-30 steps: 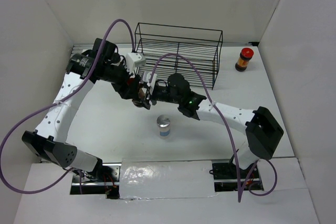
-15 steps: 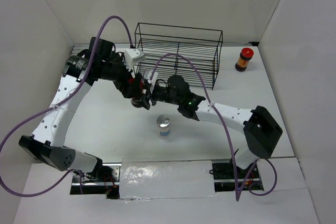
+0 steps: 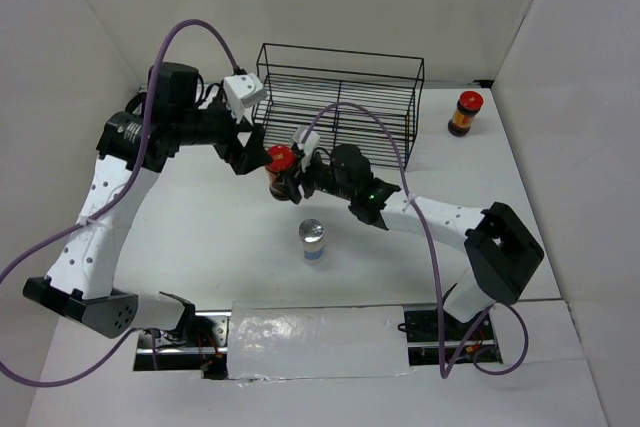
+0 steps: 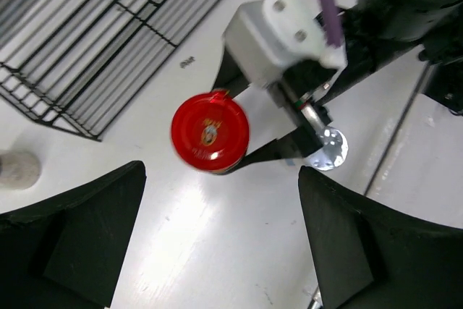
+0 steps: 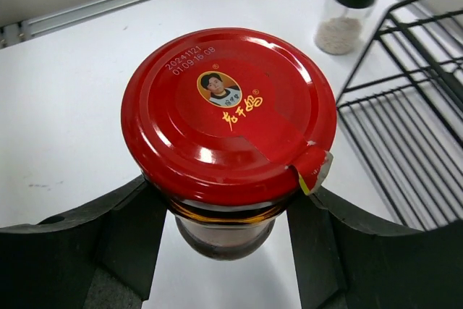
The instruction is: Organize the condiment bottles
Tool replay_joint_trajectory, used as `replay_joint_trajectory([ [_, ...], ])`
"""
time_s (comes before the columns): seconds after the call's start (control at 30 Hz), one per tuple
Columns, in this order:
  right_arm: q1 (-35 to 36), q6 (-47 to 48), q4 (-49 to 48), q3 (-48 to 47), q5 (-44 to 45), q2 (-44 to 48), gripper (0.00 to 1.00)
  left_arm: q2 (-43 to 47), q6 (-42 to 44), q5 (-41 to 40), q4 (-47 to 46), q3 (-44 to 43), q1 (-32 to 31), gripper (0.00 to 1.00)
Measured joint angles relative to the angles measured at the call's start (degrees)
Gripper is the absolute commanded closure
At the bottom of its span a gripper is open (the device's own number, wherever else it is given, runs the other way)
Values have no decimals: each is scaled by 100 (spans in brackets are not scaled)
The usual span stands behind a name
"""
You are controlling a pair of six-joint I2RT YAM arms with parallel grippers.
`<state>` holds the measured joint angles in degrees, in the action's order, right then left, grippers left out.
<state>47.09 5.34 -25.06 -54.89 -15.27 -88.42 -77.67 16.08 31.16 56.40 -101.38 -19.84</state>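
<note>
Jar held in front of the rack.
The right gripper (image 3: 289, 182) was clamped on the red-lidded jar (image 3: 281, 161), which was upright with its axis vertical, just off the near left corner of the rack (image 3: 340, 97). The left gripper (image 4: 221, 236) hung spread wide above it, holding nothing.

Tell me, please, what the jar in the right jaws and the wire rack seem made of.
The jar is probably brown glass, glossy and amber-tinted; its lid likely painted metal, shiny with a printed date; the rack thin black wire, presumably coated metal.
</note>
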Motion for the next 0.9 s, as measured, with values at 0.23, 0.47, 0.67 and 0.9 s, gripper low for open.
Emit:
replay_joint_trajectory([
  [0.23, -470, -50, 332, -387, 789, 350, 100, 404, -2, -686, -393, 214, 437, 1],
  [0.47, -1628, 48, 562, -1478, 2094, 361, 100, 802, -111, -903, -461, 813, 1001, 1],
  [0.67, -2345, 59, 621, -2039, 2717, 83, 100, 887, -144, -896, -461, 1086, 1360, 1],
  [0.9, -2496, 15, 780, -2352, 2785, -789, 100, 977, -149, -833, -509, 1355, 1611, 1],
])
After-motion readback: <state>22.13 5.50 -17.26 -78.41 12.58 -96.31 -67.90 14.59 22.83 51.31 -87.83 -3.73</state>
